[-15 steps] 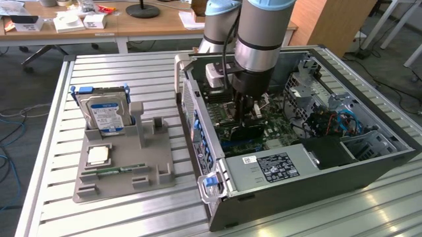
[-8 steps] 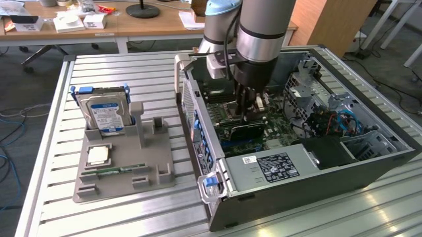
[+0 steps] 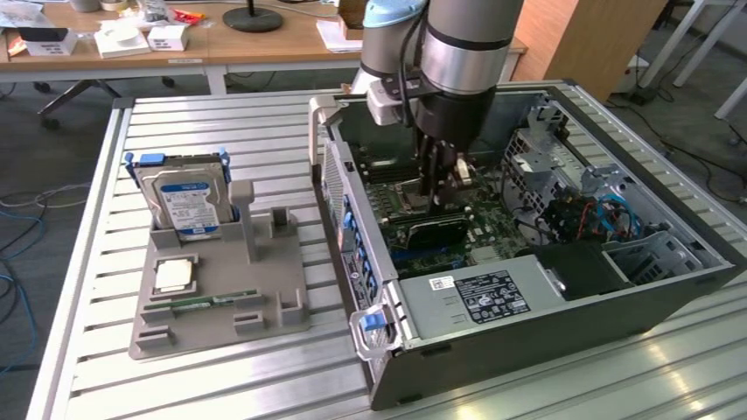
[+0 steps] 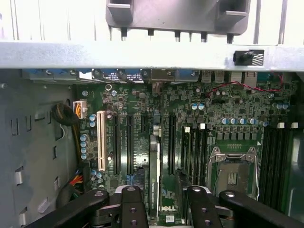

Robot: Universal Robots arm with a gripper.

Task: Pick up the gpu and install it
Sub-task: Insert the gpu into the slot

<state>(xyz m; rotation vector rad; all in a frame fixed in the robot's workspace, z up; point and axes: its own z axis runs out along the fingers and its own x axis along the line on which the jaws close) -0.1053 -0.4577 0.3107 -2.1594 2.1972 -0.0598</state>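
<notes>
The gpu [image 3: 436, 230] is a thin dark card standing on edge on the green motherboard [image 3: 496, 229] inside the open computer case [image 3: 561, 332]. My gripper [image 3: 442, 199] reaches straight down into the case and is open around the card's upper edge. In the wrist view the gpu [image 4: 154, 166] appears edge-on between my black fingers [image 4: 131, 202], lined up with the long black expansion slots [image 4: 129, 142] of the motherboard [image 4: 228, 109]. Its lower edge sits at slot level; whether it is fully seated I cannot tell.
A silver CPU socket [image 4: 235, 173] lies beside the card, with a white slot [image 4: 100, 140] on the other side. At the exterior view's left, a grey fixture [image 3: 216, 297] holds a blue-labelled hard drive [image 3: 185, 203], a square chip [image 3: 175, 276] and a memory stick [image 3: 216, 302]. The power supply [image 3: 491, 297] and drive cage [image 3: 543, 157] crowd the case.
</notes>
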